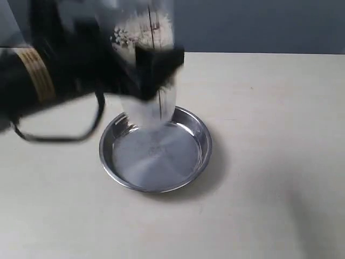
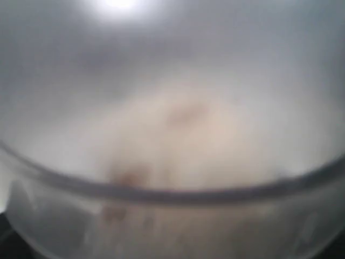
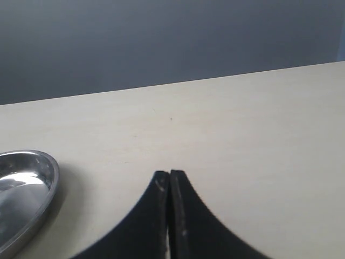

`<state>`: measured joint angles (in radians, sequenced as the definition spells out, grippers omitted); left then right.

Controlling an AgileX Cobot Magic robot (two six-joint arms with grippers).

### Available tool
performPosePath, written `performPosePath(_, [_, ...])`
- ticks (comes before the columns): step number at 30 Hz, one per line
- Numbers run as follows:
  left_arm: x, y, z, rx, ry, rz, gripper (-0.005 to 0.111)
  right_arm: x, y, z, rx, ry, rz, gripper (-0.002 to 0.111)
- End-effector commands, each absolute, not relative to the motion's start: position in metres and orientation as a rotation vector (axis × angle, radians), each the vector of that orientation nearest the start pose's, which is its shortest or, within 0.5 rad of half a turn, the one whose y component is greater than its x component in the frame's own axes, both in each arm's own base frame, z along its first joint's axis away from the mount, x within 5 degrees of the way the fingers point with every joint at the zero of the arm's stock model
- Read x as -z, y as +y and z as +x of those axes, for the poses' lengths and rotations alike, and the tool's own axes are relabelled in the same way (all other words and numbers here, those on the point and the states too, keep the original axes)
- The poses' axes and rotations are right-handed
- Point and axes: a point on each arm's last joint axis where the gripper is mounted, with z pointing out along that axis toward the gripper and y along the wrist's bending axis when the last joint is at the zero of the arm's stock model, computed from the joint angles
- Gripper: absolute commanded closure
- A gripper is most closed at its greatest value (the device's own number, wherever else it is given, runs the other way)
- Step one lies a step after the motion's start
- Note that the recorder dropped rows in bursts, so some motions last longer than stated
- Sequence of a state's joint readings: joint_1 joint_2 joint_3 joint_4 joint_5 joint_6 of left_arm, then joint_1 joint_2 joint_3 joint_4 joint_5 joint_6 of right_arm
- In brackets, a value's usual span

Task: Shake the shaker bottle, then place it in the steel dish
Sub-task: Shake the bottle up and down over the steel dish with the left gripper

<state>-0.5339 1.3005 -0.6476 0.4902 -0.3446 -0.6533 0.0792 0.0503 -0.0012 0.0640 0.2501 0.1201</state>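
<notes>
**Clerk:** State of the left arm?

**Inspector:** The left gripper (image 1: 155, 69) is clamped across the shaker bottle (image 1: 146, 110) at mid-body, with the arm entering from 9 o'clock in the exterior view. Arm and bottle are both smeared, which I judge to be a shake in progress. A mid-body hold suits that, since it stops the bottle swinging at either end.

**Clerk:** Where is the bottle?

**Inspector:** Raised clear of the table (image 1: 269, 135). Its lower end hangs over the steel dish (image 1: 161, 162) at about the dish's 11 o'clock rim. Its upper end runs out of frame. The brown bits are bunched high inside it. I cannot tell which end is the cap.

**Clerk:** Does the left wrist camera confirm this?

**Inspector:** Only in part. Frosted plastic fills the view, blurred, with brownish patches behind it. The jaws appear there only as dark tips in the lower corners.

**Clerk:** And the right arm?

**Inspector:** The right gripper (image 3: 169, 216) is closed on nothing, fingertips pressed together, well above bare table. The dish rim is visible near it but apart. I judge this arm parked out of the way.

**Clerk:** Why work above the dish?

**Inspector:** Probably so the set-down needs little more than a lowering. The dish is empty and far wider than the bottle.
</notes>
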Motion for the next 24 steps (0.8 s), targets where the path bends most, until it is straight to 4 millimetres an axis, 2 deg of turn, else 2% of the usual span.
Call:
performPosePath(1, [-0.301, -0.153, 0.226, 0.703, 1.663, 0.413, 0.106, -0.189, 0.006, 0.059, -0.199, 1.774, 0.074, 0.109])
performPosePath(2, [-0.323, -0.151, 0.226, 0.67, 1.613, 0.421, 0.106, -0.189, 0.006, 0.059, -0.199, 1.774, 0.074, 0.109])
performPosePath(3, [-0.323, -0.15, 0.228, 0.63, 1.661, 0.415, 0.106, -0.189, 0.006, 0.059, -0.199, 1.774, 0.074, 0.109])
performPosePath(4, [-0.302, -0.15, 0.23, 0.622, 1.745, 0.41, 0.106, -0.189, 0.006, 0.059, -0.199, 1.774, 0.074, 0.109])
performPosePath(5, [-0.246, -0.152, 0.231, 0.621, 1.916, 0.41, 0.106, -0.189, 0.006, 0.059, -0.199, 1.774, 0.074, 0.109])
performPosePath(6, [-0.229, -0.153, 0.233, 0.627, 1.96, 0.404, 0.106, -0.189, 0.006, 0.059, -0.199, 1.774, 0.074, 0.109])
performPosePath(8, [-0.263, -0.155, 0.235, 0.67, 1.796, 0.417, 0.106, -0.189, 0.006, 0.059, -0.199, 1.774, 0.074, 0.109])
performPosePath(10, [-0.311, -0.153, 0.231, 0.671, 1.628, 0.433, 0.106, -0.189, 0.006, 0.059, -0.199, 1.774, 0.074, 0.109])
performPosePath(11, [-0.317, -0.153, 0.23, 0.662, 1.616, 0.436, 0.106, -0.189, 0.006, 0.059, -0.199, 1.774, 0.074, 0.109])
performPosePath(12, [-0.308, -0.152, 0.229, 0.647, 1.662, 0.442, 0.106, -0.189, 0.006, 0.059, -0.199, 1.774, 0.074, 0.109])
performPosePath(13, [-0.282, -0.154, 0.231, 0.621, 1.772, 0.455, 0.106, -0.189, 0.006, 0.059, -0.199, 1.774, 0.074, 0.109])
performPosePath(14, [-0.227, -0.155, 0.231, 0.596, 1.957, 0.484, 0.106, -0.189, 0.006, 0.059, -0.199, 1.774, 0.074, 0.109])
performPosePath(15, [-0.209, -0.154, 0.231, 0.599, 2.005, 0.475, 0.106, -0.189, 0.006, 0.059, -0.199, 1.774, 0.074, 0.109])
performPosePath(16, [-0.208, -0.153, 0.233, 0.611, 1.991, 0.469, 0.106, -0.189, 0.006, 0.059, -0.199, 1.774, 0.074, 0.109])
performPosePath(17, [-0.219, -0.153, 0.235, 0.633, 1.931, 0.458, 0.106, -0.189, 0.006, 0.059, -0.199, 1.774, 0.074, 0.109])
performPosePath(18, [-0.248, -0.153, 0.235, 0.663, 1.809, 0.444, 0.106, -0.189, 0.006, 0.059, -0.199, 1.771, 0.074, 0.109])
performPosePath(19, [-0.299, -0.152, 0.234, 0.663, 1.625, 0.449, 0.106, -0.189, 0.006, 0.059, -0.199, 1.771, 0.074, 0.109])
performPosePath(20, [-0.317, -0.151, 0.231, 0.634, 1.57, 0.469, 0.106, -0.189, 0.006, 0.059, -0.199, 1.771, 0.074, 0.109])
performPosePath(21, [-0.318, -0.151, 0.231, 0.605, 1.58, 0.485, 0.106, -0.189, 0.006, 0.059, -0.199, 1.771, 0.074, 0.109])
performPosePath(22, [-0.304, -0.15, 0.233, 0.592, 1.645, 0.48, 0.106, -0.189, 0.006, 0.059, -0.199, 1.771, 0.074, 0.109])
performPosePath(24, [-0.24, -0.151, 0.237, 0.581, 1.884, 0.451, 0.106, -0.189, 0.006, 0.059, -0.199, 1.771, 0.074, 0.109])
